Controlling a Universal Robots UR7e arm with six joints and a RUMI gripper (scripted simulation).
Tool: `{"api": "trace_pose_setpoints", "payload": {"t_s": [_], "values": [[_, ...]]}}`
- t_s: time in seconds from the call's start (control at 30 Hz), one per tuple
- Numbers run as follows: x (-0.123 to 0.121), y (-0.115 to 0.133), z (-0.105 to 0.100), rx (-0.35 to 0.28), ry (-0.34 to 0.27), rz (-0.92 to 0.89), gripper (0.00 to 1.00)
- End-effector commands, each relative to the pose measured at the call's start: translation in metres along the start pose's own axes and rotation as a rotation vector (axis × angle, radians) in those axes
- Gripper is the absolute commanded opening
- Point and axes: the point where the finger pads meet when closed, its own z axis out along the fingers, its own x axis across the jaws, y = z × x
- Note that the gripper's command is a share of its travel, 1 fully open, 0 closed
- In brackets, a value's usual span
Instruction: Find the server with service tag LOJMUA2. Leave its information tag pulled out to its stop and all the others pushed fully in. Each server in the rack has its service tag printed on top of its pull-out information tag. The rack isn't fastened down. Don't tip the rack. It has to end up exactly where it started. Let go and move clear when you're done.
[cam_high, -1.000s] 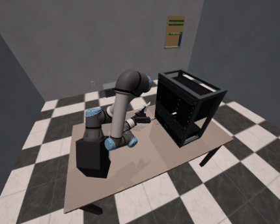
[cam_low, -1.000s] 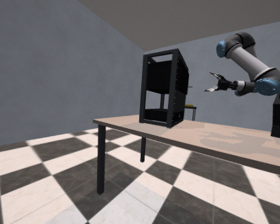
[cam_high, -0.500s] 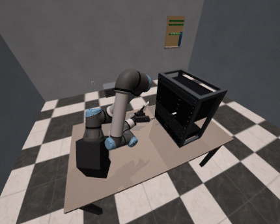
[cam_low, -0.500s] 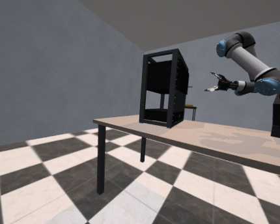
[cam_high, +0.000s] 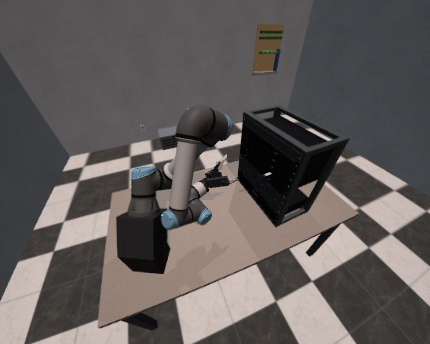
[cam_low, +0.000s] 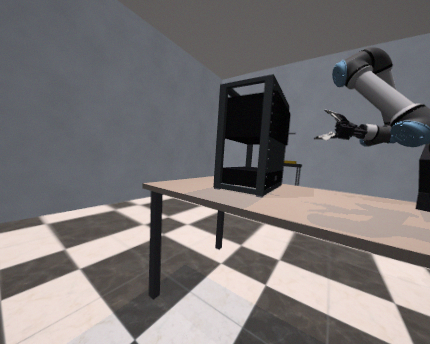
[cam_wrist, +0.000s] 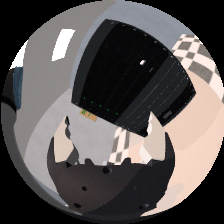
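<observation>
The black server rack (cam_high: 327, 143) was seen standing upright at the far end of the table (cam_high: 210, 260), its front face turned toward the arm (cam_high: 186, 165). One information tag (cam_high: 268, 174) was seen protruding as a small pale sliver from the rack's front face, about mid-height; in the wrist view it appeared as a bright spot (cam_wrist: 142, 62) on the dark front. Its printed text could not be read. The gripper (cam_low: 329, 125) was held in the air in front of the rack, apart from it and roughly level with the rack's upper half, pointing at the front face. Its fingers were spread fully apart, with nothing between them. The arm's dark pedestal (cam_high: 131, 250) was set at the table end opposite the rack.
</observation>
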Motion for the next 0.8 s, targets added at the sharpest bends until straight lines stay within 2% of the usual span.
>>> {"api": "trace_pose_setpoints", "payload": {"t_s": [0.0, 0.77], "values": [[-0.003, 0.004, 0.000, -0.011, -0.010, -0.023, 1.00], [-0.013, 0.020, -0.002, -0.051, -0.044, -0.107, 1.00]]}}
